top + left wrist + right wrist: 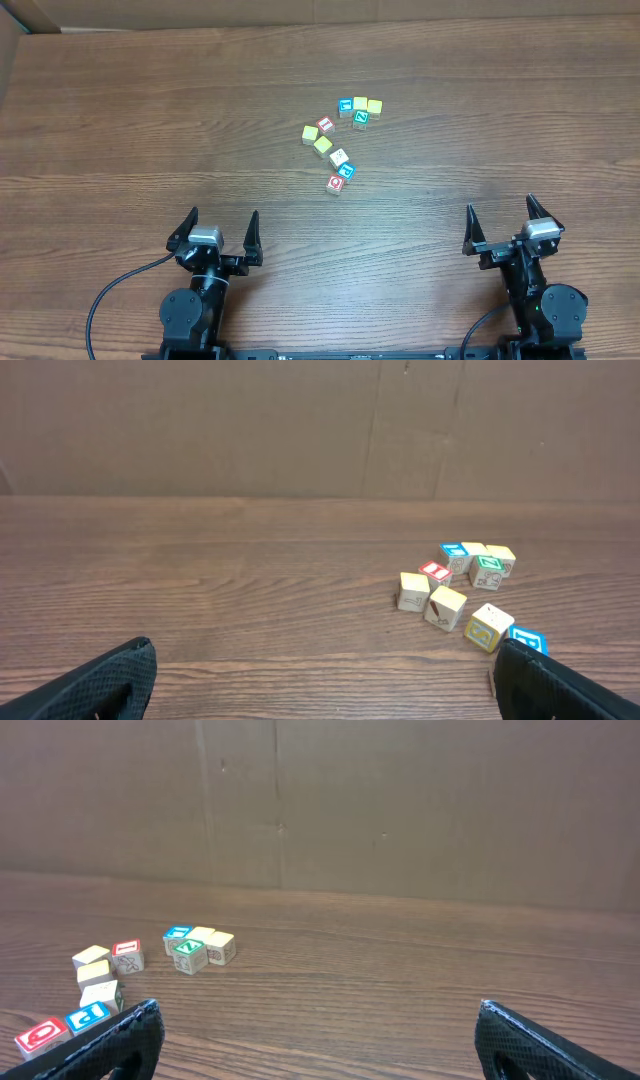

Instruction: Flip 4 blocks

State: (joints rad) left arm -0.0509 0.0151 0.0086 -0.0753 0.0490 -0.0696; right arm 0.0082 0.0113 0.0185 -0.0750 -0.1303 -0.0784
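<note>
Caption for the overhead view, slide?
Letter cubes clustered on wooden table; left gripper and right gripper near edge, jaws open.

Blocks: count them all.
10, in one loose cluster. Farthest: blue, two yellow, green. Middle: red, two yellow. Nearest: white, blue P, red Q. None seem hidden.

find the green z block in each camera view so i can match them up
Overhead: green Z block sits right of centre, on the near side of the upper cluster.
Left wrist: green Z block is at the right, mid-height, in the farthest cluster.
Right wrist: green Z block is at the left, below mid-height.
Shared landmark: the blue block just behind it to the left.
</note>
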